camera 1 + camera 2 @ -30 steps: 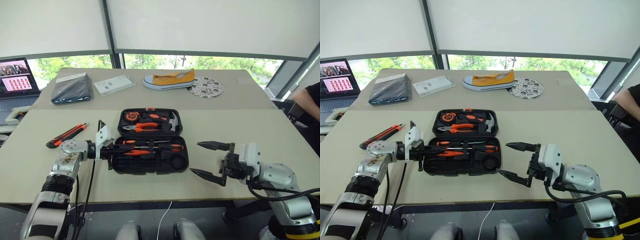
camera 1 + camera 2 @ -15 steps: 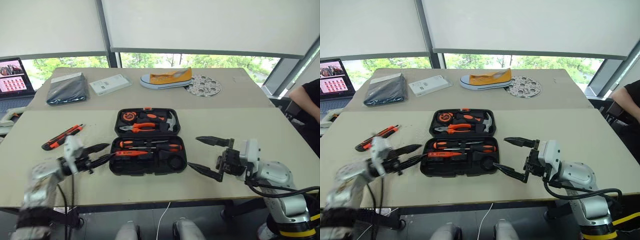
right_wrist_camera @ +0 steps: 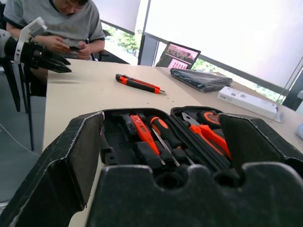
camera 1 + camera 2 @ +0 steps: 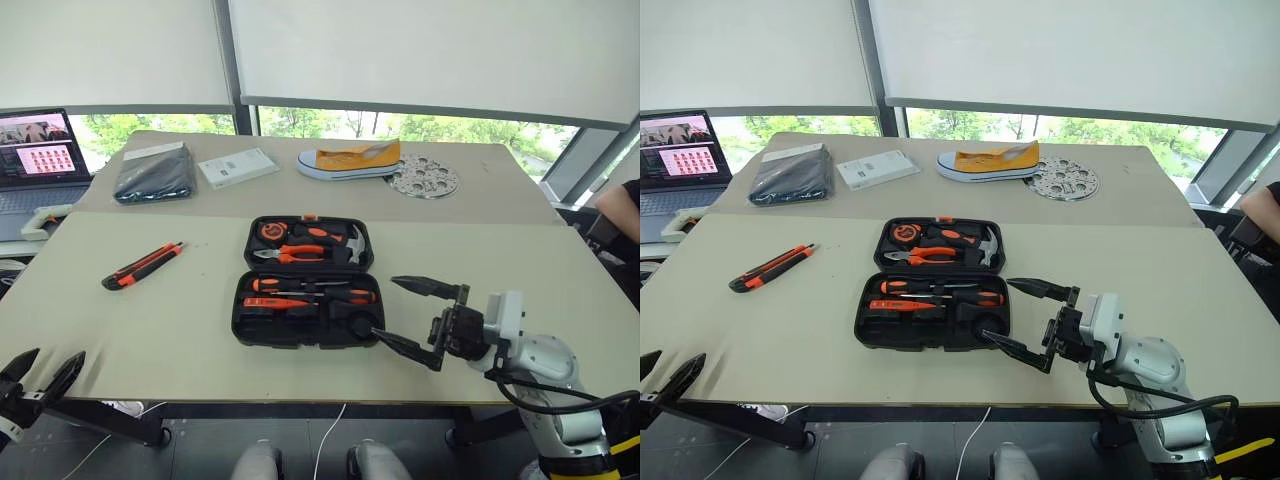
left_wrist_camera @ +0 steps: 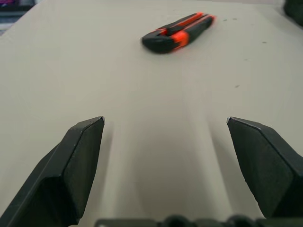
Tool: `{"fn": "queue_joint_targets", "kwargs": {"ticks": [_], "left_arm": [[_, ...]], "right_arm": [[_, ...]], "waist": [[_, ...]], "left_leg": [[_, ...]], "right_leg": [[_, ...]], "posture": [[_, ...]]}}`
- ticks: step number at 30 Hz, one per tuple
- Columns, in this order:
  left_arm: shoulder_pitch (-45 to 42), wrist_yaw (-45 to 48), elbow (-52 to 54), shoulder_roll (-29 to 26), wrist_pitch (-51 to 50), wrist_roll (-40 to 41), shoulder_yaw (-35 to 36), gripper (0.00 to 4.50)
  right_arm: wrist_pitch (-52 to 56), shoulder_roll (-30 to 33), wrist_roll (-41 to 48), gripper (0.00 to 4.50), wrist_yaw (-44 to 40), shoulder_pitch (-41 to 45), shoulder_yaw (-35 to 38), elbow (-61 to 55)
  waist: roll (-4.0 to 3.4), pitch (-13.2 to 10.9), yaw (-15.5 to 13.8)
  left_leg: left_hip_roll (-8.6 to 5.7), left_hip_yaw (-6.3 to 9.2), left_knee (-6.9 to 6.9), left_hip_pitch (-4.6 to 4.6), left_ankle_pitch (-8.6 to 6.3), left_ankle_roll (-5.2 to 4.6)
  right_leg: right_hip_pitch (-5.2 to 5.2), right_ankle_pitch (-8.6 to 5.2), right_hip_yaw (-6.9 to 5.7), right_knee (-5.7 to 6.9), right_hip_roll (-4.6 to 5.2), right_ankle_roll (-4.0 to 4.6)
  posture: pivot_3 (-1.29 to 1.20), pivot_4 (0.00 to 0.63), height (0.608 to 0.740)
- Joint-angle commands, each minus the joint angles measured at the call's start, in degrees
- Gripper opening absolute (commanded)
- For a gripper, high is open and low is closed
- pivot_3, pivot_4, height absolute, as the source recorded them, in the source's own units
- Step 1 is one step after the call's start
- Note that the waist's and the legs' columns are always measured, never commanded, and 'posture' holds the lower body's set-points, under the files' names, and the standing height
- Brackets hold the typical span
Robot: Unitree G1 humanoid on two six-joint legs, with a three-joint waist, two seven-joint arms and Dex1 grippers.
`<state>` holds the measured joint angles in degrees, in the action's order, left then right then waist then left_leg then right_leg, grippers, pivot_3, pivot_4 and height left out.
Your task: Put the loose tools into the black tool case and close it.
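Tool case (image 4: pixel 305 283) lies open on the near table (image 4: pixel 180 320), lid half flat behind the base half. Lid slots hold orange-handled pliers (image 4: pixel 293 254), a hammer (image 4: pixel 347 243) and a tape measure (image 4: pixel 271 231). Base slots hold two black-and-orange screwdrivers (image 4: pixel 322 289), a slim orange tester screwdriver (image 4: pixel 275 302) and a dark tape roll (image 4: pixel 358 324) at the right end. Orange-and-black utility knife (image 4: pixel 143 266) lies loose on the table, well apart from the case on its left.

Right gripper (image 4: pixel 411 318) hovers just off the case's near right corner, fingers spread wide, holding nothing; in the right wrist view the open case sits between its two fingers (image 3: pixel 71 161). Left gripper (image 4: pixel 38 374) is low at the table's near left edge, well apart from the case, jaws wide and empty; in the left wrist view the knife lies ahead of it on bare table.

Far table carries a flat black pouch (image 4: pixel 153 172), white box (image 4: pixel 238 168), yellow shoe (image 4: pixel 350 160) and a perforated metal disc (image 4: pixel 424 177). Laptop (image 4: pixel 40 160) sits at far left. Person's arm (image 4: pixel 622 205) shows at the right edge.
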<state>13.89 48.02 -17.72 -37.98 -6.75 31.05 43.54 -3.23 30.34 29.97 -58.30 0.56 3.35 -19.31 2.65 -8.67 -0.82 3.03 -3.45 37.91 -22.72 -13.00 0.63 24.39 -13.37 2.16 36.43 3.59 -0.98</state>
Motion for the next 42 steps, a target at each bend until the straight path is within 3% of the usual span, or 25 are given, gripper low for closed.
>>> {"fn": "queue_joint_targets", "kwargs": {"ticks": [1,8,10,16,21,26,29,31,34,42], "left_arm": [[-7.3,-4.3,0.2,-4.2,-4.9,-0.9,-2.8,4.45],[-27.2,-5.8,-8.8,-10.6,-11.8,-6.8,-14.8,4.45],[-33.7,-4.9,-14.3,-12.3,-14.4,-9.2,-19.1,4.45],[-52.6,-2.5,-33.8,-13.6,-13.8,-19.2,-30.9,4.45],[-60.4,-3.0,-45.9,-13.4,-9.6,-24.0,-34.3,4.45],[-63.9,2.3,-51.5,-13.9,-12.7,-28.7,-38.8,4.45],[-64.4,1.9,-53.2,-14.3,-12.1,-29.0,-38.4,3.74],[-64.4,4.1,-53.6,-14.4,-12.3,-28.6,-37.9,2.83],[-63.7,6.9,-53.4,-14.5,-11.6,-27.4,-36.5,1.83],[-58.1,21.8,-46.5,-14.8,4.4,-18.1,-27.3,1.71]], "right_arm": [[-0.4,0.5,0.1,4.50,1.2,-0.1,1.6,-1.7],[-0.1,1.2,-0.5,4.50,2.4,-0.7,2.0,-2.3],[-0.2,1.4,-0.6,4.50,2.7,-1.0,2.2,-2.6],[0.5,2.0,-0.2,4.50,3.6,-1.7,2.7,-4.4],[1.0,2.5,0.2,4.50,4.3,-1.9,2.8,-5.5],[1.6,2.9,0.6,4.50,4.6,-2.7,3.3,-6.8],[1.8,2.8,0.5,4.50,4.8,-2.8,3.0,-7.1],[1.9,2.7,0.5,4.50,4.9,-2.8,2.8,-7.2],[1.7,2.6,0.4,4.50,4.7,-2.8,2.6,-6.9],[1.4,3.1,0.7,4.50,3.3,-2.4,3.2,-5.4]], "waist": [[0.03,0.0,-0.1],[0.13,0.1,0.3],[0.13,0.1,0.8],[0.20,0.0,1.4],[0.22,0.0,1.8],[0.23,0.0,1.5],[0.23,0.0,1.6],[0.22,0.0,1.7],[0.22,0.0,1.6],[0.29,0.0,1.5]], "left_leg": [[0.02,0.00,0.00,0.00,0.00,0.01],[-0.06,-0.01,0.00,-0.21,0.28,-0.46],[-0.08,-0.05,-0.04,-0.21,0.24,-0.40],[-0.12,0.05,-0.10,-0.46,0.19,-0.38],[-0.16,0.03,-0.08,-0.47,0.18,-0.38],[-0.17,0.04,-0.08,-0.47,0.18,-0.38],[-0.19,0.04,-0.08,-0.44,0.18,-0.38],[-0.18,0.04,-0.08,-0.42,0.18,-0.38],[-0.18,0.04,-0.08,-0.42,0.19,-0.38],[-0.16,0.04,-0.06,-0.47,0.19,-0.38]], "right_leg": [[0.01,0.00,-0.07,-0.02,-0.01,0.00],[-0.12,0.40,-0.12,-0.25,-0.16,-0.33],[-0.12,0.59,-0.08,-0.27,-0.16,0.01],[0.03,0.51,-0.13,-0.30,-0.28,-0.02],[0.00,0.51,-0.08,-0.35,-0.27,-0.05],[-0.01,0.51,-0.10,-0.32,-0.26,-0.06],[-0.04,0.51,-0.09,-0.32,-0.24,-0.08],[-0.03,0.51,-0.07,-0.29,-0.24,-0.08],[-0.03,0.51,-0.08,-0.28,-0.24,-0.08],[-0.01,0.51,-0.10,-0.27,-0.21,-0.06]], "posture": [[0.00,0.150,0.740],[0.00,0.150,0.740],[0.00,0.150,0.740],[0.00,0.150,0.740],[0.00,0.150,0.740],[0.00,0.150,0.740],[0.00,0.150,0.740],[0.00,0.150,0.740],[0.00,0.150,0.740],[0.00,0.150,0.740]]}}
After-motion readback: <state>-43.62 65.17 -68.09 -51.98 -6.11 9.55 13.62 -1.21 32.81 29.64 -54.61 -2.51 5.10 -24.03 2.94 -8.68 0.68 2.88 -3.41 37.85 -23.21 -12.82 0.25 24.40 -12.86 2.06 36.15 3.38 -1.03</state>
